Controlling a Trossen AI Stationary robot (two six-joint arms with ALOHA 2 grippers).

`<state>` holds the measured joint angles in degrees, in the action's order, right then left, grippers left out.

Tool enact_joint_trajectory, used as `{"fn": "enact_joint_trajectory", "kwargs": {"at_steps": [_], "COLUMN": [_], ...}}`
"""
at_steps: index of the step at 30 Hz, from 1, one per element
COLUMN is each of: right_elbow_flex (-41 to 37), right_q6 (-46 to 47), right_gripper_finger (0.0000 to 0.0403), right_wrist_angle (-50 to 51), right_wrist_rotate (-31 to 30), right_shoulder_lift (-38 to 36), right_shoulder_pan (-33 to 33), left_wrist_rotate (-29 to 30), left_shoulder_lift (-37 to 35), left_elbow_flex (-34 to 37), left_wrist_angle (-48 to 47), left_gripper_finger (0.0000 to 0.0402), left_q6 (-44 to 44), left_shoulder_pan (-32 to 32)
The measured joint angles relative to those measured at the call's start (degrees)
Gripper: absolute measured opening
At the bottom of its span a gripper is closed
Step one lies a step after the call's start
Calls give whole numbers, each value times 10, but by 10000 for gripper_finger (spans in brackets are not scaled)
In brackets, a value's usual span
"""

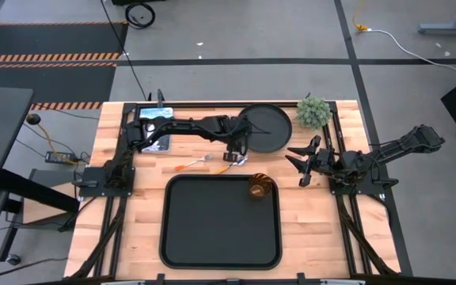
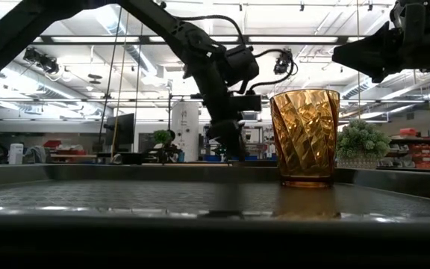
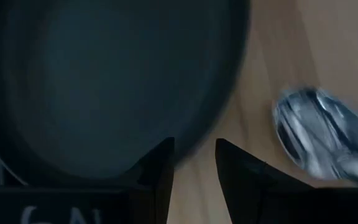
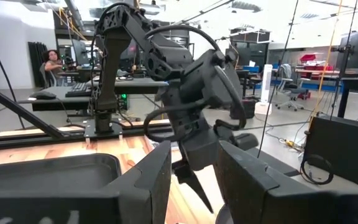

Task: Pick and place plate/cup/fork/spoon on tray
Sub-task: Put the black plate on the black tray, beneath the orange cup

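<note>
The round black plate [image 1: 267, 127] lies on the wood at the table's far side, and it fills much of the left wrist view [image 3: 104, 81]. My left gripper [image 1: 237, 152] is open and points down at the plate's near-left rim [image 3: 199, 146]. The spoon [image 1: 234, 163] lies just beside the gripper, its bowl [image 3: 319, 138] on the wood. The fork [image 1: 196, 164] lies left of the spoon. The amber cup [image 1: 259, 188] stands upright in the tray's [image 1: 188, 237] far right corner. My right gripper [image 1: 303, 162] hangs open and empty right of the tray. My left gripper comes at the plate from above, pointing down. One finger [image 3: 160, 171] stands over the plate's inside and the other finger [image 3: 244, 177] over the wood outside the rim. I cannot tell whether they touch the rim.
A small potted plant [image 1: 315, 112] stands at the far right, close to the plate. A flat device [image 1: 155, 119] lies at the far left under my left arm. In the low view the cup [image 2: 305, 138] stands near the tray's rim [image 2: 394, 179].
</note>
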<state>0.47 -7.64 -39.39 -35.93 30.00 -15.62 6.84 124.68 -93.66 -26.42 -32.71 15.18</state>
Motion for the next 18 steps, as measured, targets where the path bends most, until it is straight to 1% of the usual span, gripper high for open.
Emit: {"fn": "enact_joint_trajectory", "kwargs": {"at_steps": [4,7,11,14,16,18], "right_elbow_flex": [0,0,0,0,0,0], "right_q6": [0,0,0,0,0,0], "right_gripper_finger": [137,137,137,137,137,137], "right_wrist_angle": [0,0,0,0,0,0], "right_wrist_rotate": [0,0,0,0,0,0], "right_shoulder_lift": [0,0,0,0,0,0], "right_shoulder_pan": [0,0,0,0,0,0], "left_wrist_rotate": [24,26,51,54,61,67], "left_shoulder_lift": [2,2,3,12,21,23], "left_elbow_flex": [0,0,0,1,0,0], "left_wrist_angle": [3,7,15,19,36,25], "left_gripper_finger": [136,162,195,199,193,184], "left_q6": [-12,-15,-17,-7,-7,-10], "left_shoulder_pan": [-6,-10,-13,-12,-12,-12]}}
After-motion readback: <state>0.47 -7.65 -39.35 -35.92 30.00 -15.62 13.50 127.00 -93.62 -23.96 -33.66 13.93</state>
